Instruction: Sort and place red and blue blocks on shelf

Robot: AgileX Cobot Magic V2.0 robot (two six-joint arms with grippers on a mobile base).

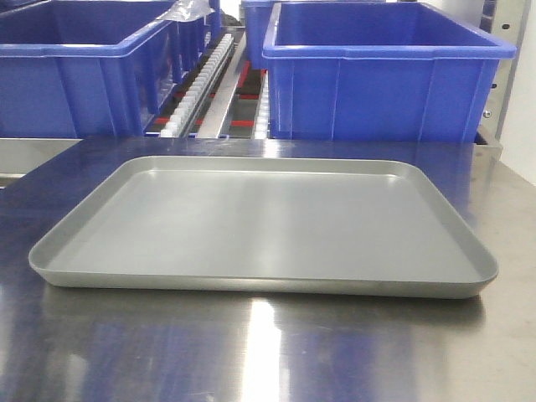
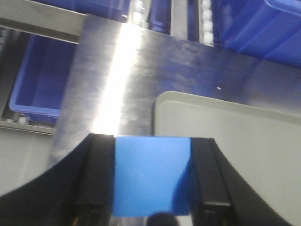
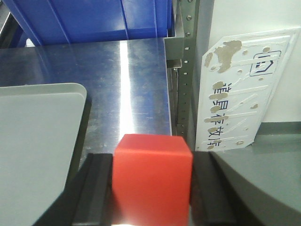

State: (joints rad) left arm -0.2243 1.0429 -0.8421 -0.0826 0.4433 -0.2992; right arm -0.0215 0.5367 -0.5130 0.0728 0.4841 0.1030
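Note:
My left gripper (image 2: 152, 183) is shut on the bright blue block (image 2: 152, 175), held above the steel tabletop beside the left corner of the grey tray (image 2: 225, 141). My right gripper (image 3: 151, 188) is shut on the red block (image 3: 151, 181), held above the tabletop just right of the tray's right corner (image 3: 42, 136). Neither gripper nor block shows in the front view, where the tray (image 1: 75, 243) lies with nothing in it. The shelf with white roller tracks (image 1: 219, 79) stands behind the table; its front rail shows at the left.
Two large blue bins (image 1: 385, 67) (image 1: 75, 67) sit on the shelf rollers behind the table. A perforated steel post (image 3: 187, 70) and a worn white sign (image 3: 240, 89) stand off the table's right edge. Another blue bin (image 2: 40, 75) sits lower left.

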